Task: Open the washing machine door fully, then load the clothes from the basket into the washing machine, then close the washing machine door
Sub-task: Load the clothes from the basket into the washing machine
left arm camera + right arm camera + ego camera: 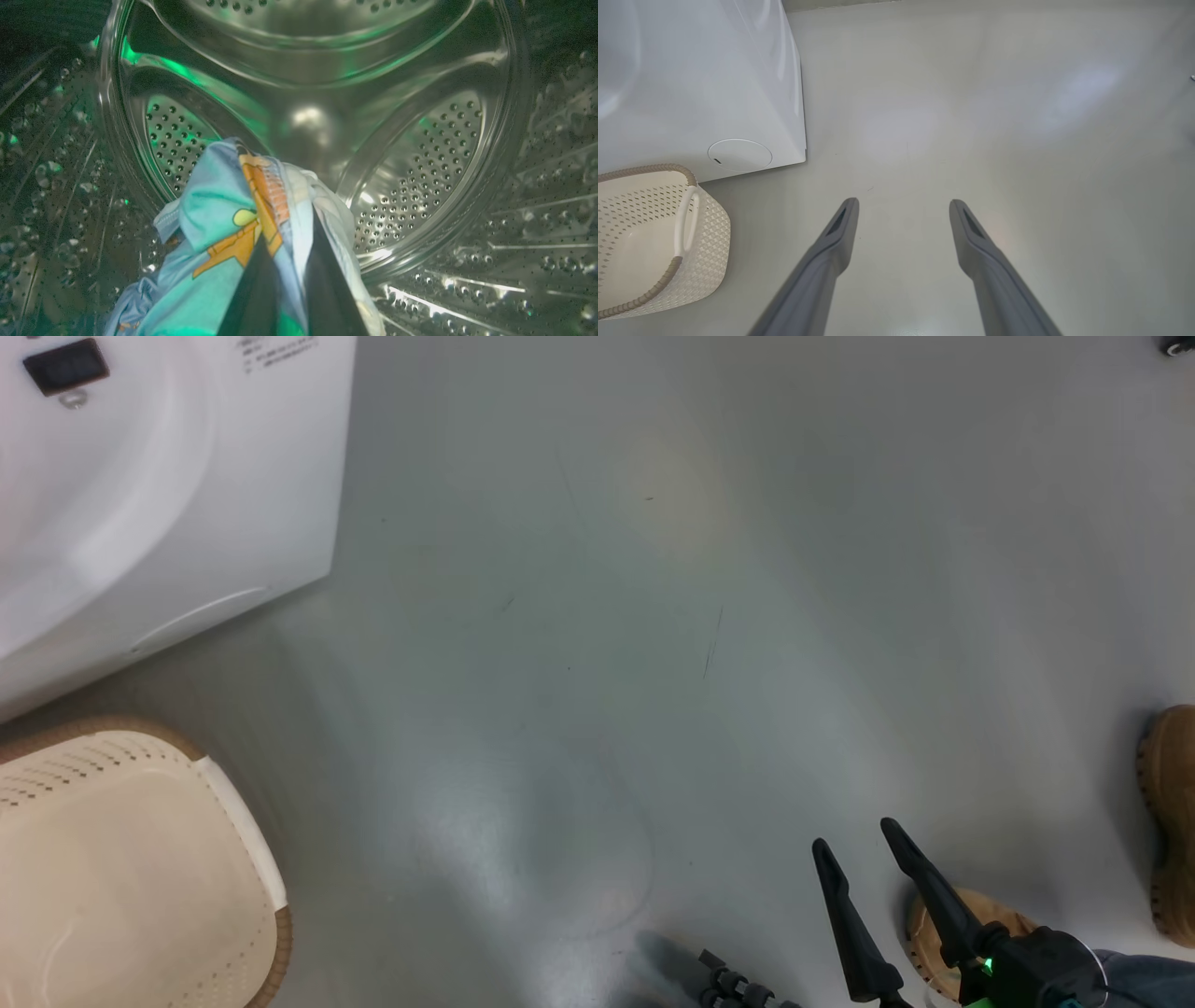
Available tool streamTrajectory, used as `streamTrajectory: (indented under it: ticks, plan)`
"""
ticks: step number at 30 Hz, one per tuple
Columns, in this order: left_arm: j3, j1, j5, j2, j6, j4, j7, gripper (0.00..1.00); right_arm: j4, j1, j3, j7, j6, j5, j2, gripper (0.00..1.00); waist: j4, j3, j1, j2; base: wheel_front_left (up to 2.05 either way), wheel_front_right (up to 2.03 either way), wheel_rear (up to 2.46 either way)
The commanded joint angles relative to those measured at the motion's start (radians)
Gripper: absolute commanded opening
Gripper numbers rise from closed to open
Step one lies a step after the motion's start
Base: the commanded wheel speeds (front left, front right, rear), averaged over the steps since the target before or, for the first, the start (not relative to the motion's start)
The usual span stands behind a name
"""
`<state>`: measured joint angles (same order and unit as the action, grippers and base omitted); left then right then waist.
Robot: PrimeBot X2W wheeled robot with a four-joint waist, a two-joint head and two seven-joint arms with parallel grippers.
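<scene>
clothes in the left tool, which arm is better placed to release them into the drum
Left. The left tool is shut on the clothes, deep inside the washing machine drum. The right tool hangs open over the floor outside, holding nothing.

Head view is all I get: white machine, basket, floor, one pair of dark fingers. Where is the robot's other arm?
Observer: Its left fingers are inside the washing machine's steel drum.
Operator: Holding anything?
Observer: Yes, they are shut on the clothes, light blue with an orange print.
Operator: Is the drum full?
Observer: No; its perforated back wall shows bare above that bundle.
</scene>
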<state>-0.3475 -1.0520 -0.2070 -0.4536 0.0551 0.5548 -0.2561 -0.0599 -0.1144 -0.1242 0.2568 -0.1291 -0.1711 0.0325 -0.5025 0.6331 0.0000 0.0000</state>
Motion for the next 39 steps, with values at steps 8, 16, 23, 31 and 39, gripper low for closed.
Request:
streamTrajectory:
  ticks: [8, 16, 23, 31, 39]
  plan:
    - [-0.024, -0.034, 0.075, -0.018, 0.037, 0.004, -0.006, 0.0, -0.023, -0.027, -0.013, 0.005, -0.002, -0.016, 0.018, 1.0, 0.007, 0.013, 0.0, 0.0, 0.0, 0.0, 0.0]
    - [0.028, -0.075, 0.145, -0.035, 0.018, 0.249, -0.006, 1.0, -0.013, -0.025, -0.02, 0.005, -0.002, -0.016, 0.018, 1.0, 0.011, -0.004, 0.0, 0.0, 0.0, 0.0, 0.0]
    - [0.091, -0.12, 0.21, -0.05, -0.035, 0.44, -0.006, 1.0, 0.012, 0.001, -0.043, 0.005, -0.002, -0.011, 0.018, 1.0, 0.014, -0.034, 0.0, 0.0, 0.0, 0.0, 0.0]
    - [0.112, -0.089, 0.21, -0.021, -0.066, 0.45, -0.006, 1.0, 0.046, 0.043, -0.063, 0.005, -0.002, -0.001, 0.018, 1.0, 0.031, -0.103, 0.0, 0.0, 0.0, 0.0, 0.0]
    - [0.087, 0.052, 0.157, 0.06, -0.061, 0.418, -0.006, 1.0, 0.084, 0.069, -0.059, 0.005, -0.002, 0.006, 0.018, 1.0, 0.076, -0.212, 0.0, 0.0, 0.0, 0.0, 0.0]
